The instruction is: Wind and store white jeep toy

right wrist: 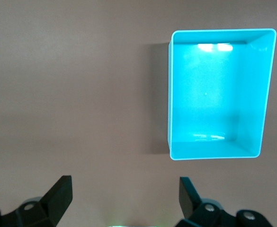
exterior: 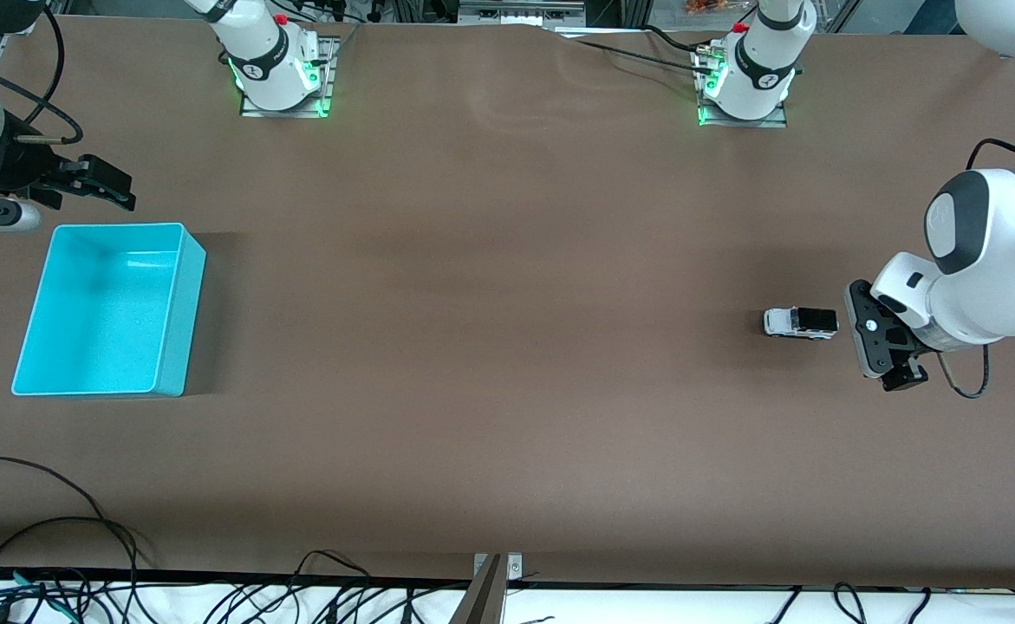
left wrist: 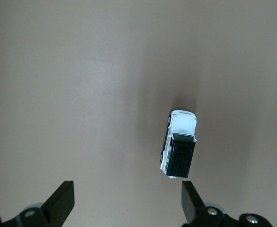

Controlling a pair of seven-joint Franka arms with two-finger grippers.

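The white jeep toy, white with a black roof, stands on the brown table toward the left arm's end. It also shows in the left wrist view, just outside one fingertip. My left gripper hangs open and empty over bare table beside the jeep's black-roofed end; its open jaws show in the left wrist view. The cyan bin sits empty toward the right arm's end and shows in the right wrist view. My right gripper is open and empty over the table beside the bin.
Both arm bases stand along the table's farther edge. Loose cables lie along the edge nearest the camera. Bare brown table spans between the bin and the jeep.
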